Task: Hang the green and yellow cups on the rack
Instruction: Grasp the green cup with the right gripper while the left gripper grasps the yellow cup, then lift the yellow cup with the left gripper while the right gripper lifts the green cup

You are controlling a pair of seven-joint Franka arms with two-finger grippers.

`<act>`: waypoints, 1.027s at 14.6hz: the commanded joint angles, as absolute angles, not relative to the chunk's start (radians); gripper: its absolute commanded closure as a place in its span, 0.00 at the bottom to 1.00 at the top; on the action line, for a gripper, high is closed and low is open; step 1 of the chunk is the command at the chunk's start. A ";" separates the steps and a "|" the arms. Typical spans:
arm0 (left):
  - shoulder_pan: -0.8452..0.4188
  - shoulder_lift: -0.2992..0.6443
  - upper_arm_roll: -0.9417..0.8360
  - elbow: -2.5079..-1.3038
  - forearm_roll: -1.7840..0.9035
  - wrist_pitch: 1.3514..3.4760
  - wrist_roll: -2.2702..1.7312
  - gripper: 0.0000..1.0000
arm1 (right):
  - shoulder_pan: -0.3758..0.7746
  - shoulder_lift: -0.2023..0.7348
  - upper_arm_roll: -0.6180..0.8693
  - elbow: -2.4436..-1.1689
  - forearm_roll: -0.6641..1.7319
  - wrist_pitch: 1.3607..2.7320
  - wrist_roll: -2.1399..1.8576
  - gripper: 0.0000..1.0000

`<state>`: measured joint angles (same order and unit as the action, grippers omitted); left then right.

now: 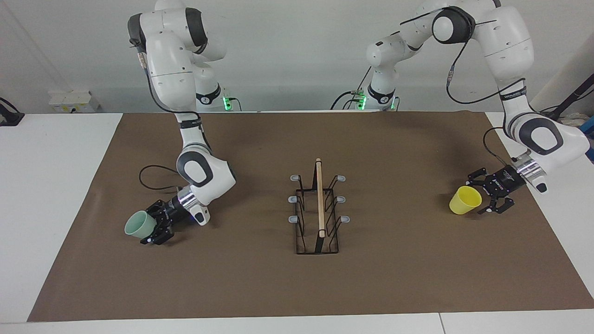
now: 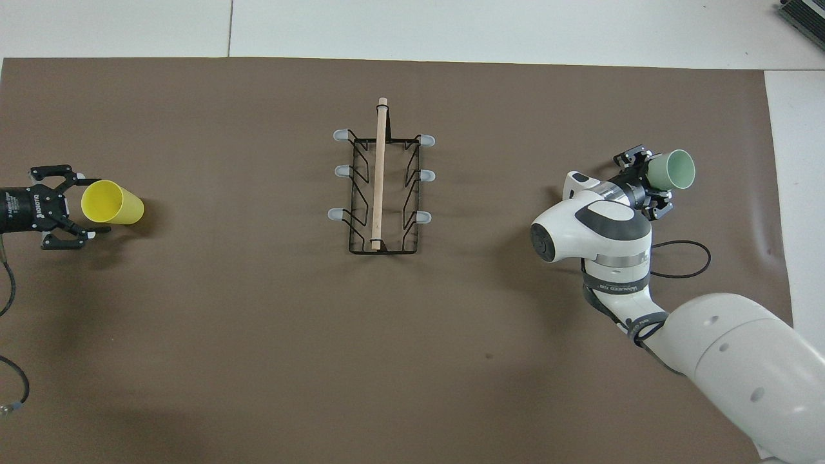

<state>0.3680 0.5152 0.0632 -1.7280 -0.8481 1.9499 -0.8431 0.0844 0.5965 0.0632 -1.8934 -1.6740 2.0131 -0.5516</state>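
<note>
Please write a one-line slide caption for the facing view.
Right gripper holds green cup, left gripper reaches yellow cup; empty rack between.

The rack (image 1: 317,209) stands on the mat (image 1: 399,278) midway between the two arms, its rod (image 1: 319,197) running away from the robots (three prongs on either side). Toward the right arm's end of the table, the right gripper (image 1: 149,229) has one cup (image 1: 139,225) tipped on its side between its fingers. Toward the left arm's end, the other cup (image 1: 465,200) stands upright between the left gripper's open fingers, well apart from the rack.
</note>
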 commanded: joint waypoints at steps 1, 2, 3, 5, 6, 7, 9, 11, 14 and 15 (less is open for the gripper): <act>0.279 0.488 0.074 -1.799 -0.913 2.098 -0.865 0.00 | 0.078 0.586 0.072 -1.895 -1.698 2.019 -0.540 1.00; 0.278 0.485 0.074 -1.808 -0.917 2.100 -0.865 0.00 | 0.075 0.583 0.072 -1.893 -1.694 2.022 -0.552 1.00; 0.287 0.483 0.072 -1.809 -0.917 2.091 -0.867 0.00 | 0.077 0.575 0.074 -1.893 -1.659 2.026 -0.557 1.00; 0.287 0.483 0.072 -1.807 -0.917 2.077 -0.864 0.05 | 0.080 0.554 0.074 -1.885 -1.576 2.031 -0.567 1.00; 0.282 0.483 0.072 -1.807 -0.919 2.085 -0.870 0.17 | 0.080 0.546 0.075 -1.882 -1.547 2.031 -0.578 1.00; 0.282 0.483 0.072 -1.807 -0.917 2.083 -0.864 0.55 | 0.080 0.528 0.086 -1.881 -1.502 2.031 -0.580 1.00; 0.276 0.483 0.074 -1.796 -0.917 2.086 -0.868 0.86 | 0.089 0.497 0.089 -1.881 -1.412 2.029 -0.580 1.00; 0.275 0.466 0.074 -1.786 -0.916 2.091 -0.873 1.00 | 0.089 0.460 0.112 -1.881 -1.303 2.029 -0.581 1.00; 0.258 0.401 0.074 -1.778 -0.899 2.089 -0.871 1.00 | 0.091 0.394 0.138 -1.881 -1.122 2.029 -0.603 1.00; 0.243 0.375 0.074 -1.778 -0.885 2.089 -0.870 1.00 | 0.087 0.374 0.143 -1.878 -1.076 2.031 -0.624 1.00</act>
